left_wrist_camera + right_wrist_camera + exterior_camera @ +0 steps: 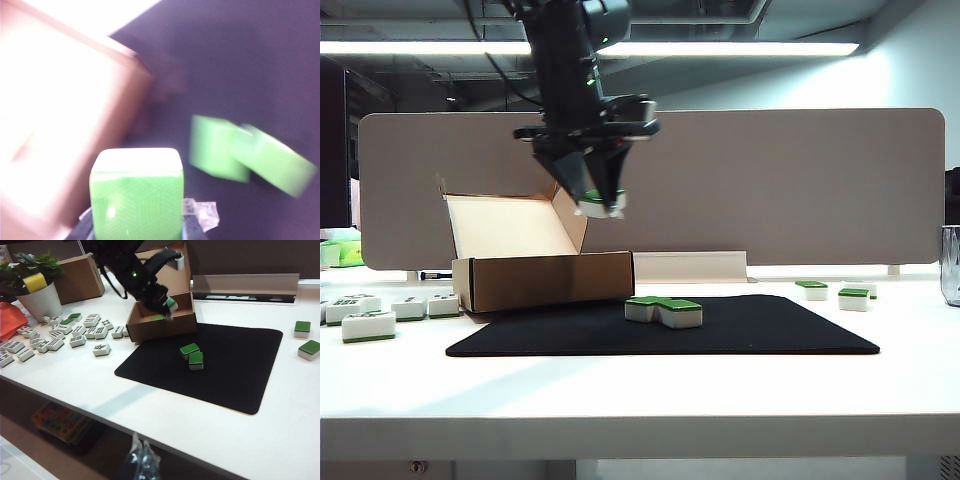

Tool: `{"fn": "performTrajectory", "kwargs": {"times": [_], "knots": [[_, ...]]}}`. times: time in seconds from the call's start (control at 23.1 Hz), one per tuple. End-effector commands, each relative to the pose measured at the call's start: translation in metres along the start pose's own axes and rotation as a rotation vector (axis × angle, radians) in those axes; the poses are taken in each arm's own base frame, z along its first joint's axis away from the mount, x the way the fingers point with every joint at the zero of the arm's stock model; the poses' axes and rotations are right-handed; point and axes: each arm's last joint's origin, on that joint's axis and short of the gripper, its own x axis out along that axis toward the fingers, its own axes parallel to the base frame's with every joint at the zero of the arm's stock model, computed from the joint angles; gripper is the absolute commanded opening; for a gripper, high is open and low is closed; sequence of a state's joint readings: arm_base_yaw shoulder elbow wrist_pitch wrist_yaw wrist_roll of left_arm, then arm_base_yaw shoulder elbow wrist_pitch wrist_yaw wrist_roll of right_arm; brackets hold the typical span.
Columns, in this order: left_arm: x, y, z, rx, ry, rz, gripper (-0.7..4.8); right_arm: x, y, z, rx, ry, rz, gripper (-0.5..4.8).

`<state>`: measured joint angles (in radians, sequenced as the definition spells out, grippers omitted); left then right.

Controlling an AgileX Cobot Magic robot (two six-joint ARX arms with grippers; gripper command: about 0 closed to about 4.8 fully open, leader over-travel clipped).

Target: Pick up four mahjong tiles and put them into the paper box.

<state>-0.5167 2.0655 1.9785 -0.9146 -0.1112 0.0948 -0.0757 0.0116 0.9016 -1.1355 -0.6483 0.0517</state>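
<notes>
So the left gripper (598, 205) is carrying one mahjong tile (595, 204), clamped between its jaws, and it's hanging in the air above the right end of the paper box (544, 280). In the left wrist view the held tile (136, 192) is showing its green patterned face, with the box's pale inside off to one side and blown out by the light, so it isn't squarely over the opening as far as I'm reading it.

My take on doing this step well: I'd be sliding further over the box interior before letting go, since the near-right corner wall is the thing most likely to catch the tile and bounce it onto the black mat (750, 330). Coming down lower inside the walls before releasing should keep it from skittering out. Also watching the raised lid behind the box, since the gripper is hanging close to it.

Looks like there's already something green sitting inside the box in the right wrist view, though it's partly hidden by the arm. Two more green tiles (663, 311) are lying touching each other on the mat, just beyond the box's right end, so those are my guess for next.

The right gripper (142, 460) is parked well away from the box, near the worktop (620, 400) edge; its jaws are shut, with nothing between them.
</notes>
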Motion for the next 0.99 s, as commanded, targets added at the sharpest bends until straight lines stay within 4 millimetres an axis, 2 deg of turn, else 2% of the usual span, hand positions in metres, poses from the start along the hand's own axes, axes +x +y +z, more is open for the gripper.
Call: {"fn": "performTrajectory", "kwargs": {"times": [0.04,0.22,0.3,0.43,0.73,0.99], "knots": [[0.01,0.031,-0.001,-0.025,-0.018,0.064,1.06,-0.002,0.002,0.0,-0.017,-0.019,0.002,-0.01],[0.023,0.067,-0.006,-0.094,-0.02,0.085,1.06,-0.002,0.002,0.0,-0.017,-0.019,0.001,-0.01],[0.038,0.09,-0.013,-0.137,-0.009,0.07,1.07,-0.002,0.002,0.0,-0.017,-0.019,0.002,-0.01],[0.052,0.101,-0.017,-0.156,-0.006,0.08,1.17,-0.002,0.002,0.0,-0.017,-0.019,0.001,-0.01],[0.082,0.104,-0.02,-0.151,-0.019,0.082,1.21,-0.002,0.002,0.0,-0.017,-0.019,0.001,-0.01],[0.097,0.098,-0.027,-0.149,0.024,-0.054,1.21,-0.002,0.002,0.0,-0.017,-0.019,0.001,-0.01]]}}
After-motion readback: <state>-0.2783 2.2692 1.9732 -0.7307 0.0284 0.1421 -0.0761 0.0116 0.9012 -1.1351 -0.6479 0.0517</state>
